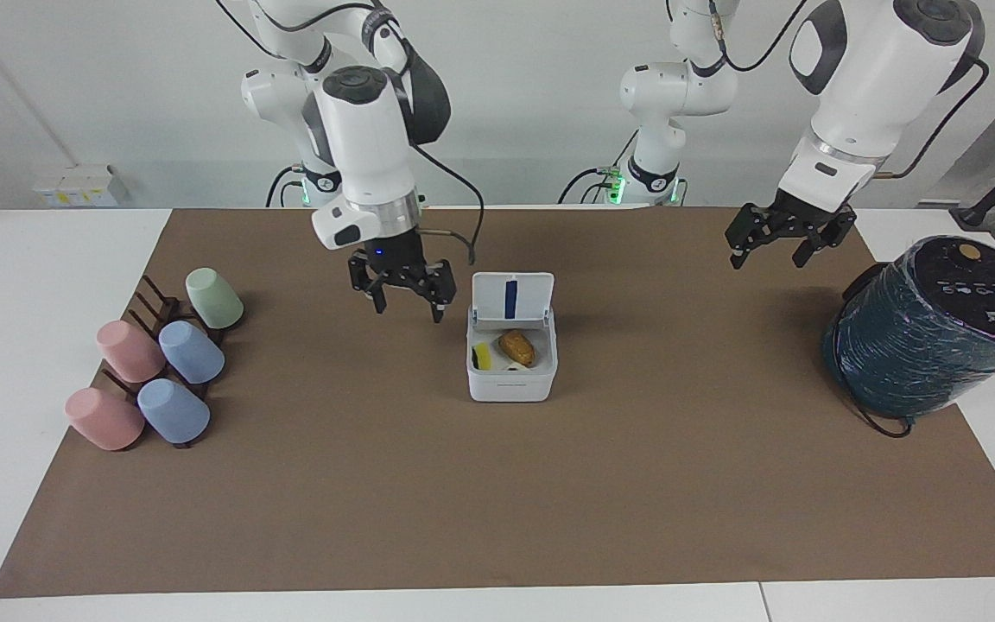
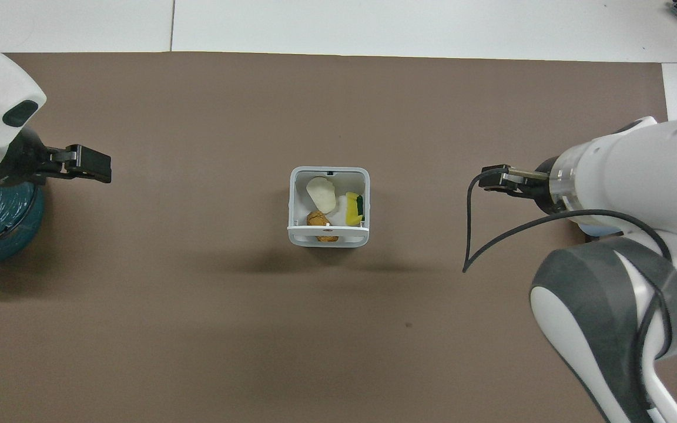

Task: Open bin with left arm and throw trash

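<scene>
Where the facing view looks across the worktop (image 1: 497, 484), the bin (image 1: 511, 373) sits at the middle of the brown mat with its lid (image 1: 511, 299) standing upright at the edge nearer the robots, a blue stripe on its inner face. Inside lie the yellow-and-green sponge piece (image 1: 482, 355) and the orange-brown lump (image 1: 517, 346). The right hand (image 1: 404, 294) hangs above the mat beside the bin, toward the right arm's end, fingers spread and holding nothing. The left hand (image 1: 778, 240) hovers near the dark teal cylinder (image 1: 929, 333), fingers apart and empty. 5 pastel cups (image 1: 156, 371) rest on a rack at the right arm's end.

From overhead, the bin (image 2: 328, 174) shows 3 bits inside: the pale cream lump (image 2: 321, 194), the sponge piece (image 2: 352, 210) and the orange-brown lump (image 2: 317, 219). The right hand (image 2: 494, 178) and the left hand (image 2: 89, 164) are both well apart from the bin.
</scene>
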Available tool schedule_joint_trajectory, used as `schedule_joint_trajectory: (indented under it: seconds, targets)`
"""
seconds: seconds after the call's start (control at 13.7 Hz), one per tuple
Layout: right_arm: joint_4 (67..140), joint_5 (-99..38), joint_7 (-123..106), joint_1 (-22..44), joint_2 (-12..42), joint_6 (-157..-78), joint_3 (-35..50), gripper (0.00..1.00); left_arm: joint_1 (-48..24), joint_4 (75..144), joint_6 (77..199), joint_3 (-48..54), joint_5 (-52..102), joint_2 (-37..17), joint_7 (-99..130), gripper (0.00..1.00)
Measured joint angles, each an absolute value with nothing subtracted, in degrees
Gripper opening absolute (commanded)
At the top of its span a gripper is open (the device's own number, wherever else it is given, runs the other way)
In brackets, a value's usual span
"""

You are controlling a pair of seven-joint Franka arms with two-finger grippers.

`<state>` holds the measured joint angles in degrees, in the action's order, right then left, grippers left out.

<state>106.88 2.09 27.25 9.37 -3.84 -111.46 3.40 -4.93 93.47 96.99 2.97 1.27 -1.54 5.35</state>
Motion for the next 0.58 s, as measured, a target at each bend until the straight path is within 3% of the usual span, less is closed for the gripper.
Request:
schedule_joint_trajectory:
  seconds: [0.58]
  targets:
    - [97.5, 2.1, 12.7, 0.1, -2.9, -99.4, 3.1, 1.0, -5.0, 97.3, 99.4, 3.1, 1.3, 0.5, 5.3, 1.0]
